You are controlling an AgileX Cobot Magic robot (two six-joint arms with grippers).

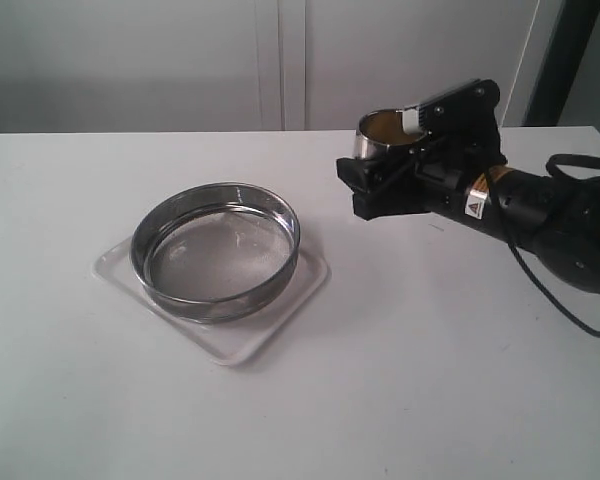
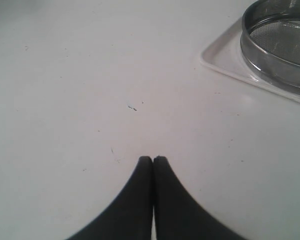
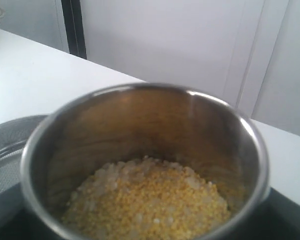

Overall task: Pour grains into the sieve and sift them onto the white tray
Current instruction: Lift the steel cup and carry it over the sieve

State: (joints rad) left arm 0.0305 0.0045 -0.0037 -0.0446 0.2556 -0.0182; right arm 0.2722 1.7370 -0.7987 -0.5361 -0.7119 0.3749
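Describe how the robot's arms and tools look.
The right arm is black and rounded, with a thin black cable alongside and a white triangle sticker near the wrist. The right tool is black and boxy. The left tool shows two curved, tapering black fingers.

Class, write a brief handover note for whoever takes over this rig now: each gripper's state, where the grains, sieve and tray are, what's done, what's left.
Left gripper: jaws shut, empty, over bare table near the white tray.
Right gripper: jaws closed on the steel cup, upright, grains inside.
Sieve: sits on the tray, no grains visible in it.
Done: cup grasped.
To do: pour into sieve, sift onto tray.
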